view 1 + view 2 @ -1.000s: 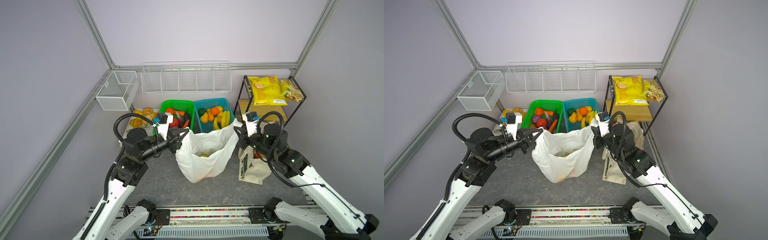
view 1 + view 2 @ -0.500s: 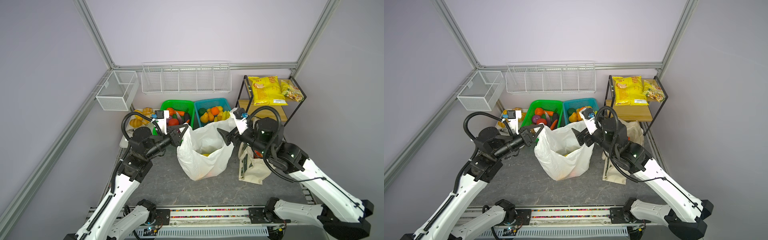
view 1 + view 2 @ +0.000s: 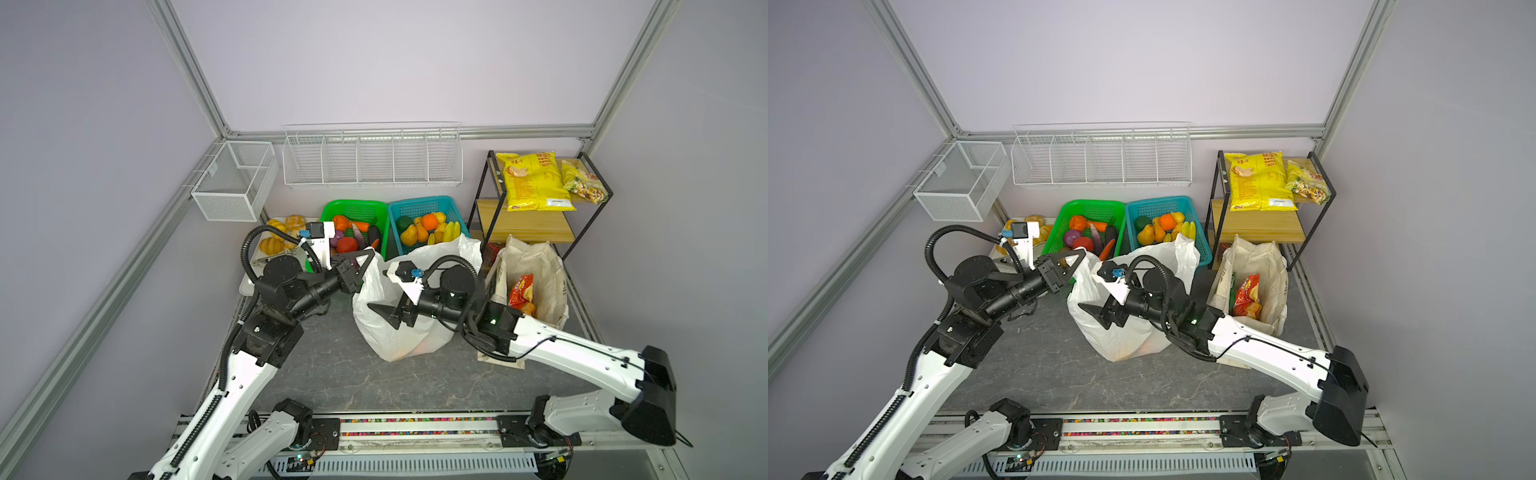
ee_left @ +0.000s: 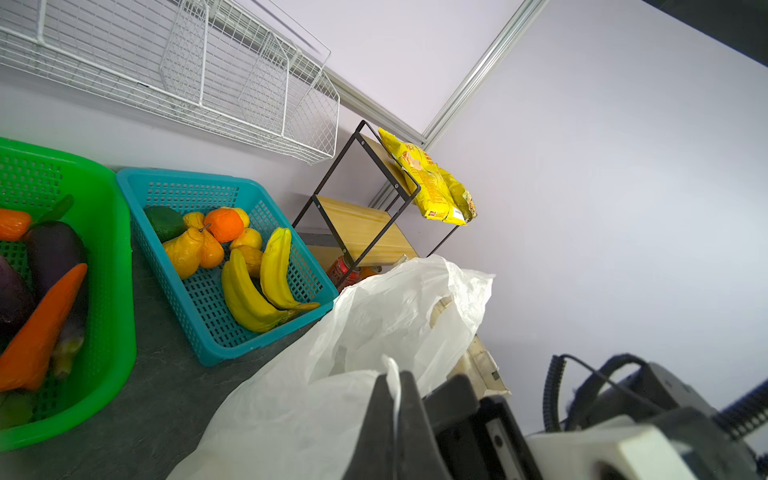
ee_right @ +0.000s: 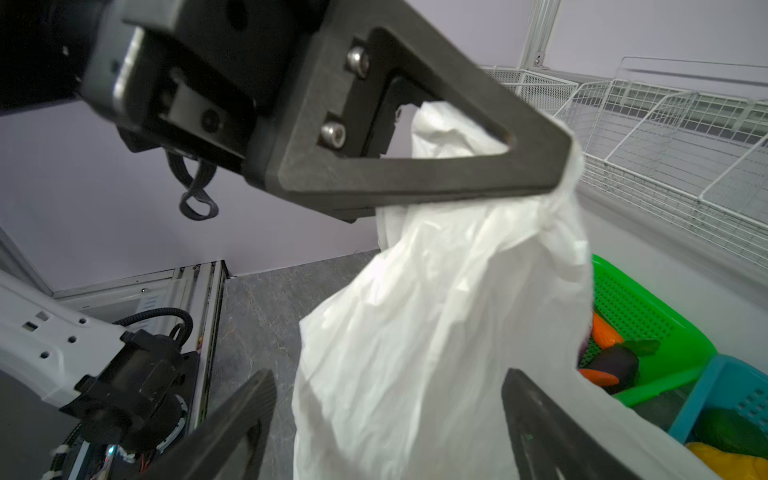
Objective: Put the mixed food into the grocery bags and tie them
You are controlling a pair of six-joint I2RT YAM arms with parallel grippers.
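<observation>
Right claw (image 3: pixel 383 316) swung over white bag (image 3: pixel 386 345), spread wide, left claw (image 3: pixel 369 253) pinching its rim.

Bright, even, diffuse light; shadows barely register.
Both top views are sharp around the white plastic bag (image 3: pixel 399 340), with faint shade on the tabletop (image 3: pixel 332 374) beneath it; in the right wrist view the bag's folds nearly wash out, and the fingers (image 5: pixel 241 419) of the right gripper (image 5: pixel 388 376) flanking it blur.

White plastic bag (image 3: pixel 374 286), cream tote (image 3: pixel 536 262), red snack packet (image 3: pixel 519 291), green basket (image 3: pixel 353 203), teal basket (image 3: pixel 424 201)
</observation>
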